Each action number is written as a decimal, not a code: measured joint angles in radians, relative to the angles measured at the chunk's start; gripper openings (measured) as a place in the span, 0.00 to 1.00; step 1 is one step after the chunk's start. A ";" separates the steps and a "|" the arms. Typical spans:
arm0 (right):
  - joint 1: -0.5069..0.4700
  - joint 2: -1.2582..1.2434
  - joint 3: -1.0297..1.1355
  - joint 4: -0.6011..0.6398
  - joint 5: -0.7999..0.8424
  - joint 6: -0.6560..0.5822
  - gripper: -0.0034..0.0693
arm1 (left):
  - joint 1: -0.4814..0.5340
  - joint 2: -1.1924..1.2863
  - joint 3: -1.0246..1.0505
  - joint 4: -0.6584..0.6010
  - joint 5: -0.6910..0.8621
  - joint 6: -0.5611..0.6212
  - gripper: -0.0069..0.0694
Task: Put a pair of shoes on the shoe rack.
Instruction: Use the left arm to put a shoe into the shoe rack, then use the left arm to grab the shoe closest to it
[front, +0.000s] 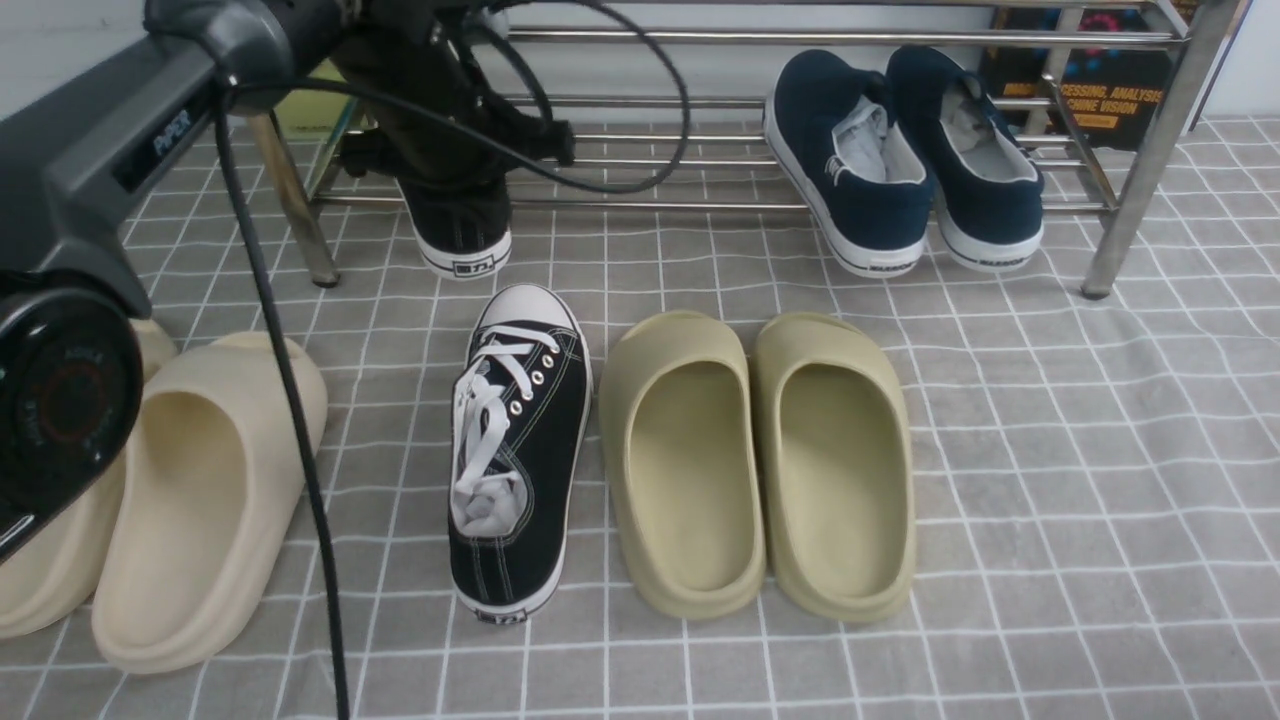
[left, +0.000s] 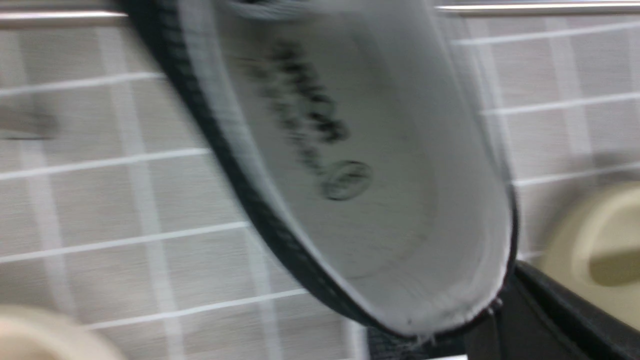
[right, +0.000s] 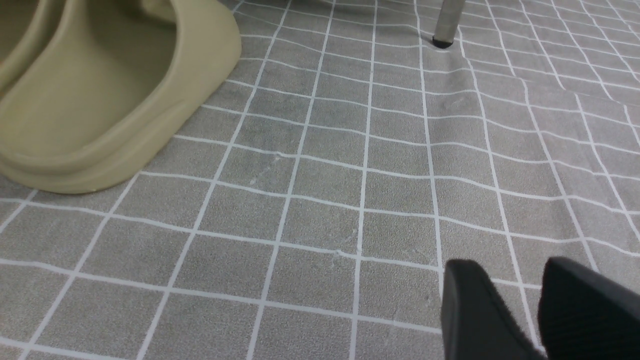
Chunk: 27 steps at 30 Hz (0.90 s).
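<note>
Because the black sneaker (front: 465, 235) points heel outward from the rack (front: 660, 207), the left pincer (left: 495, 312), closed, meets its heel rim; whether it grips, I cannot tell.

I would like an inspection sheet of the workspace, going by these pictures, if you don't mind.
Surface: grid-patterned grey cloth, rippled in places.
Rack: steel shoe rack standing at the far side.
Black sneakers: one on the cloth, toe towards the rack; the other at the rack's left end, under the left arm.
Clutter: navy slip-ons on the rack; olive slides and beige slides on the cloth.
Left gripper: at the far sneaker's heel, fingers partly hidden.
Right gripper: fingers apart, nothing between them.
Cables: black cable looping from the left arm, hanging across the beige slides.
Surroundings: pale wall; dark printed item behind the rack.
</note>
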 joint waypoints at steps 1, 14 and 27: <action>0.000 0.000 0.000 0.000 0.000 0.000 0.38 | -0.001 -0.001 0.000 0.028 0.005 -0.011 0.07; 0.000 0.000 0.000 0.000 0.000 0.000 0.38 | 0.002 -0.095 -0.001 0.185 0.070 -0.083 0.07; 0.000 0.000 0.000 0.000 0.000 0.000 0.38 | 0.002 -0.450 0.430 -0.082 0.130 0.015 0.07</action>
